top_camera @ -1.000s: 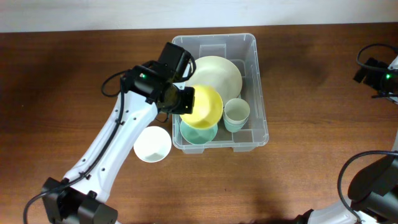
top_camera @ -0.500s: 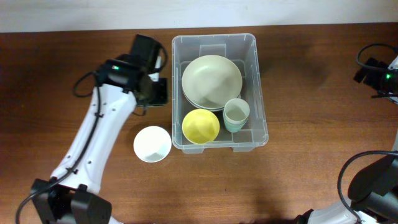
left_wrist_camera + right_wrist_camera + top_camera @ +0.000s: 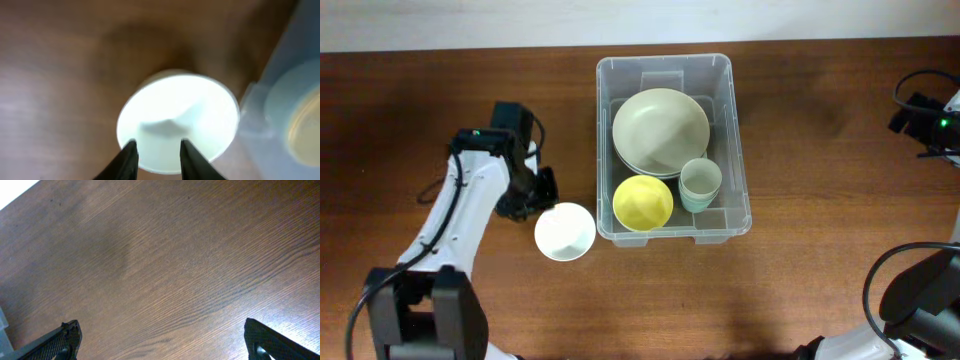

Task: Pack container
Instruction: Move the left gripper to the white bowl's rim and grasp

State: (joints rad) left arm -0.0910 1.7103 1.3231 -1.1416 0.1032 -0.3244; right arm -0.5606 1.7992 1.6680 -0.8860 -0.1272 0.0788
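Robotics lab: a cabled robot arm (image 3: pixel 460 212) at nine o'clock on a wooden table (image 3: pixel 800 270), clear bin (image 3: pixel 665 62) at centre.

The table (image 3: pixel 820 270) is dark brown wood with a fine, even grain. A pale strip (image 3: pixel 440 20) runs along its far edge.

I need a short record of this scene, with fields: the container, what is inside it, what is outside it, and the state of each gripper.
container: clear plastic, near the middle of the table
inside: pale green dish; yellow bowl; mint cup
outside: white bowl, on the table beside the container's left wall
left gripper: open, above the white bowl, holding nothing
right gripper: wide open, over bare wood
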